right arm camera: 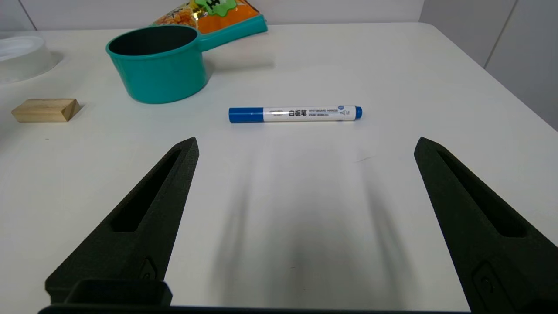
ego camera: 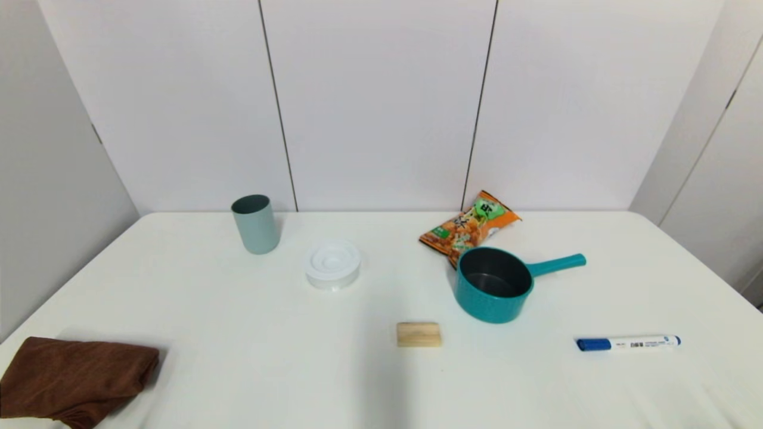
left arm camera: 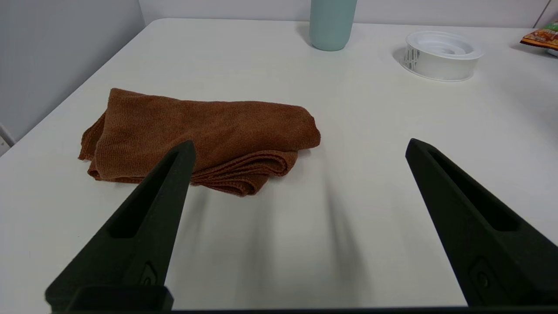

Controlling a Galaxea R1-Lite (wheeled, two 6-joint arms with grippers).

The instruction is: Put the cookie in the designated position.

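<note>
- The cookie bag [ego camera: 470, 226] leans propped up at the far side of the white table [ego camera: 238, 333], just behind the teal saucepan [ego camera: 493, 285] and touching or overlapping its rim.
- The left gripper [left arm camera: 298, 148] hangs low over the near left table with its fingers spread wide, empty, beside the brown cloth [left arm camera: 200, 137].
- The right gripper [right arm camera: 305, 146] hangs likewise spread and empty, near the blue-capped marker [right arm camera: 295, 113].
- A wooden block [ego camera: 419, 334], a white round lid [ego camera: 332, 263] and a grey-green cup [ego camera: 256, 223] stand apart elsewhere.
</note>
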